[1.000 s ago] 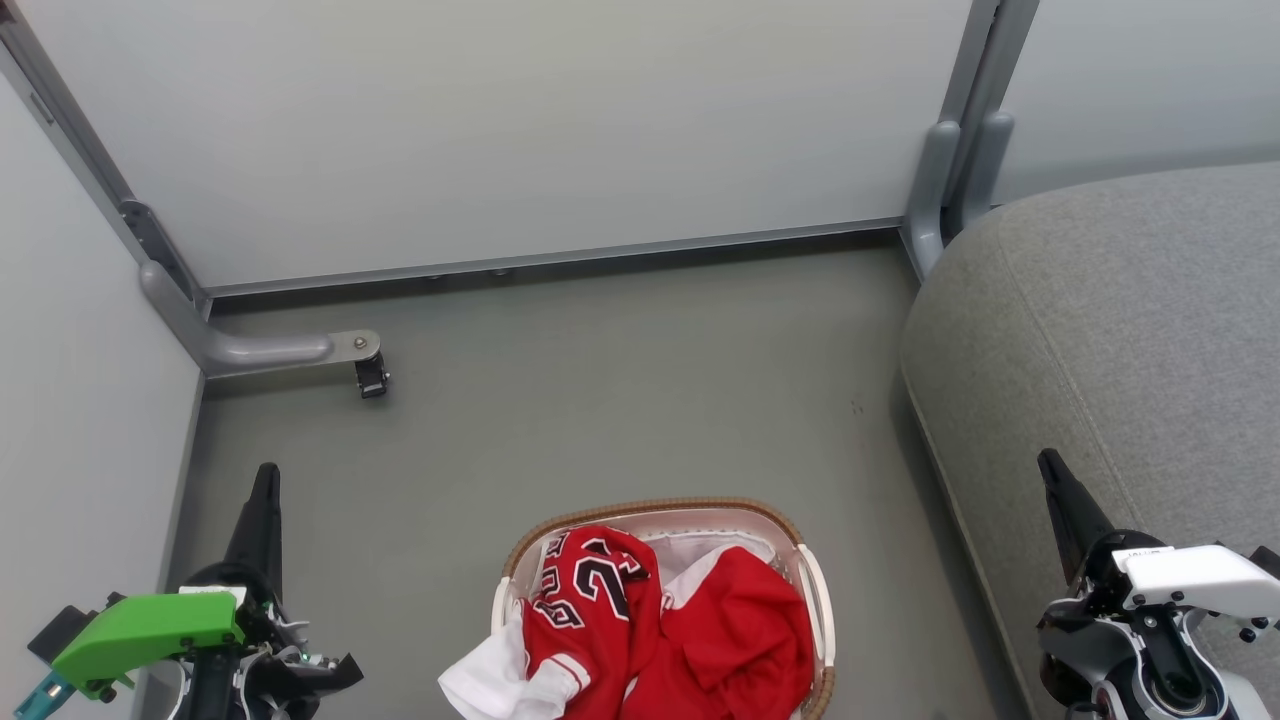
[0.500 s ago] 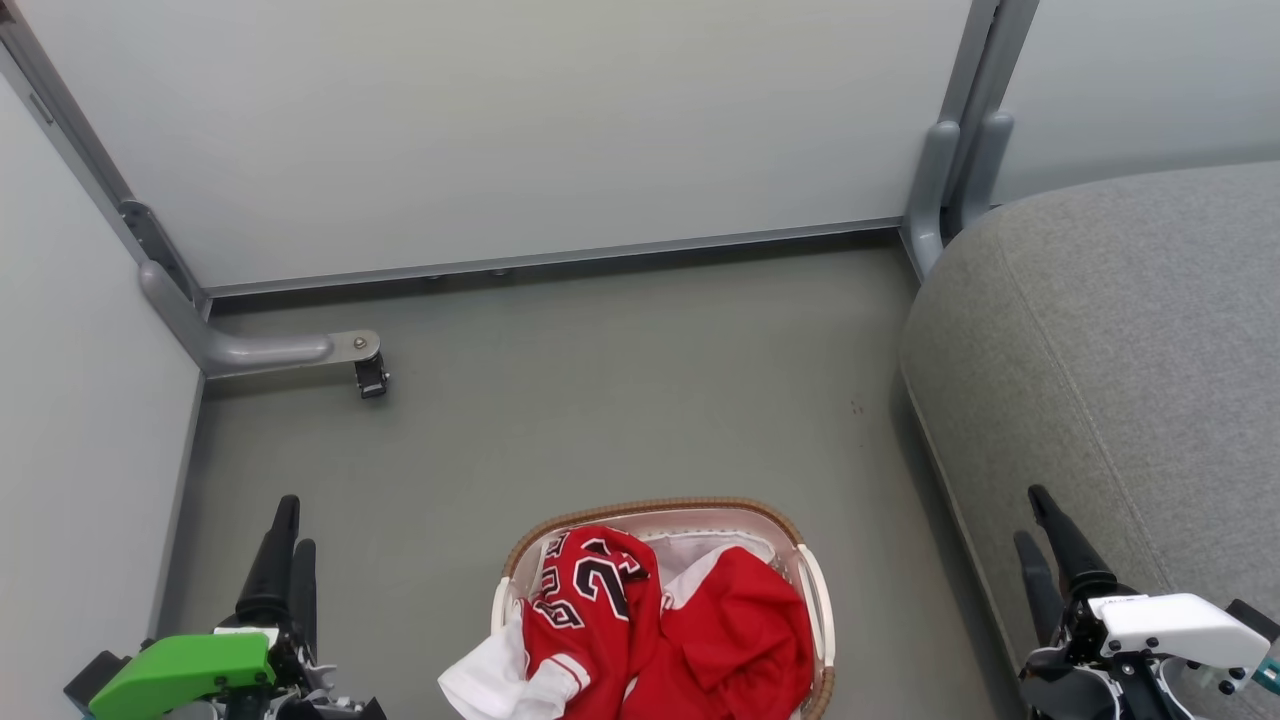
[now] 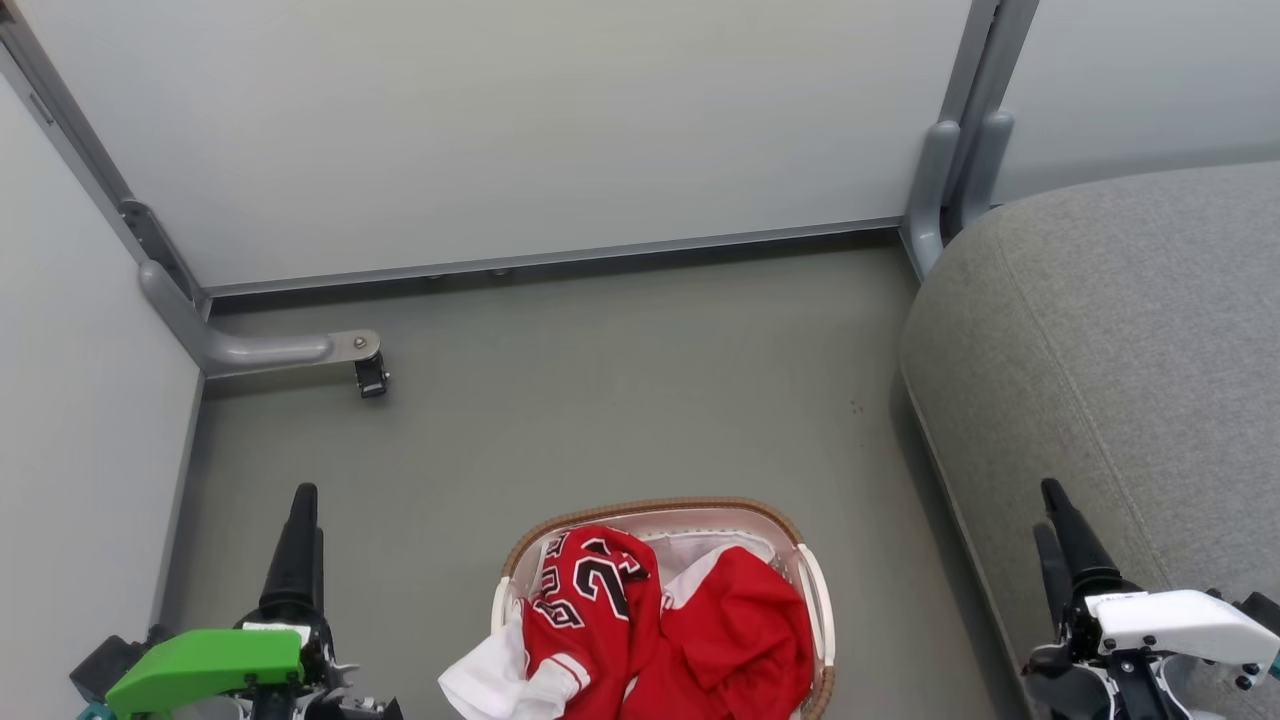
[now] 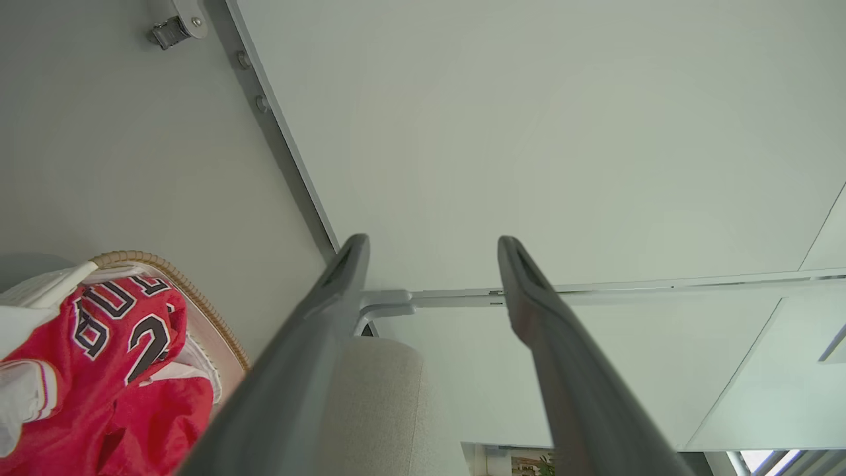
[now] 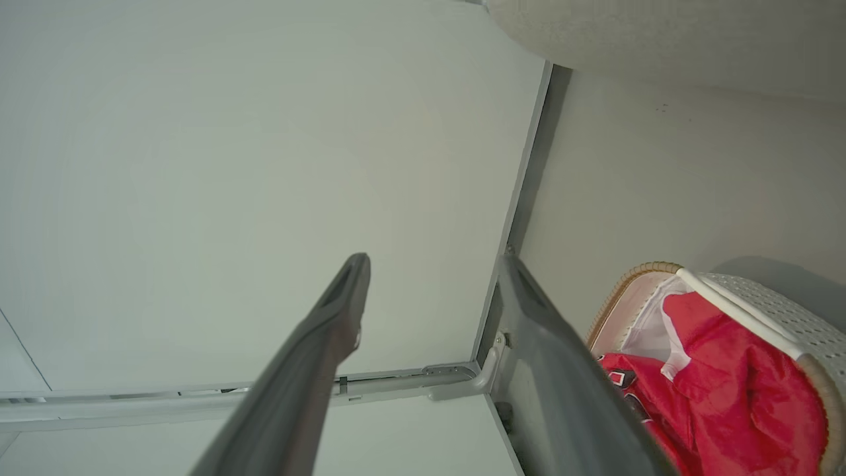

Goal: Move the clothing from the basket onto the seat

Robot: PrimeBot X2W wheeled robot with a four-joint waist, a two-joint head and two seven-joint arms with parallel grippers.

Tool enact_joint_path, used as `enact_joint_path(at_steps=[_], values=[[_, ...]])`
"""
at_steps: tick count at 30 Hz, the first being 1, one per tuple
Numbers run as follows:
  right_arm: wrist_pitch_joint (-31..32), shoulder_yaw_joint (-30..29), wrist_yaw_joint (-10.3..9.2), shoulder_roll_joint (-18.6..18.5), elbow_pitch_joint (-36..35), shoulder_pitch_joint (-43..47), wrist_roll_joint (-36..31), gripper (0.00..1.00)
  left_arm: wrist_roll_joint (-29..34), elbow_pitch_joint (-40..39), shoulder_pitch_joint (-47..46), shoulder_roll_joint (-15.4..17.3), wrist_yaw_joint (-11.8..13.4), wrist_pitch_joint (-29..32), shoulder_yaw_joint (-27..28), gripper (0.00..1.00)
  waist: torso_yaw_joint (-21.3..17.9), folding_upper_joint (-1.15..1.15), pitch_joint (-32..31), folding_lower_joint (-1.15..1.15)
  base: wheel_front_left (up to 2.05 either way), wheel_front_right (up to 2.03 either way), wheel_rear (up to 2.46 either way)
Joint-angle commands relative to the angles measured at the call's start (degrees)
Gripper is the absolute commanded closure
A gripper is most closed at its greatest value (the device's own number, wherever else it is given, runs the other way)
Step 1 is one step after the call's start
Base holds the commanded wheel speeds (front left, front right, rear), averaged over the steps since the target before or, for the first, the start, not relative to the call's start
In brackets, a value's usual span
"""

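The basket (image 3: 655, 507) sits on the floor at the bottom centre of the head view, with the red clothing (image 3: 600, 600) heaped inside; a numbered jersey lies left of a plain red piece (image 3: 745, 625). The grey seat (image 3: 1120, 330) fills the right side. My left gripper (image 3: 308, 512) is open at lower left, left of the basket, holding nothing. My right gripper (image 3: 1046, 508) is open at lower right, in front of the seat's edge. The left wrist view shows the left gripper (image 4: 433, 243) with its jaws apart, the clothing (image 4: 125, 330) and the basket (image 4: 168, 266). The right wrist view shows the right gripper (image 5: 433, 263), the clothing (image 5: 733, 390) and the basket (image 5: 760, 301).
Pale partition walls (image 3: 500, 130) close off the back and left. A grey metal foot with a caster (image 3: 368, 372) sticks out over the floor at the left. A grey post (image 3: 945, 180) stands beside the seat's far corner. Open floor (image 3: 620, 390) lies beyond the basket.
Both grippers have opened from shut. The left gripper has shifted a little right and lower in the head view; the right one has sunk slightly. Basket and clothing have not moved.
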Motion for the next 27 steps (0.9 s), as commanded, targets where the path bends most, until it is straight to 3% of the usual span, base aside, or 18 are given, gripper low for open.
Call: enact_joint_path(at_steps=[1, 19, 27], values=[[-0.7, -0.3, 0.00, -0.5, -1.3, -0.1, -1.7, 0.00, 1.6, -1.6, 0.0, 0.3, -0.2, -0.6, -0.3, 0.00, 0.0, 0.00, 0.0, 0.00, 0.00, 0.00, 0.00], [-4.5, -1.1, 0.01, -0.7, -6.4, 0.4, -20.7, 0.00, 19.4, -6.6, 1.1, 0.4, 3.0, -4.4, -2.5, 0.00, 0.2, 0.00, 0.3, 0.00, 0.00, 0.00, 0.00], [-6.1, 0.6, 0.01, -0.7, -7.8, 1.1, -33.4, 0.00, 29.4, -7.7, 1.7, 0.4, 3.7, -6.0, -4.4, 0.00, 0.4, 0.00, 0.5, 0.00, 0.00, 0.00, 0.00]])
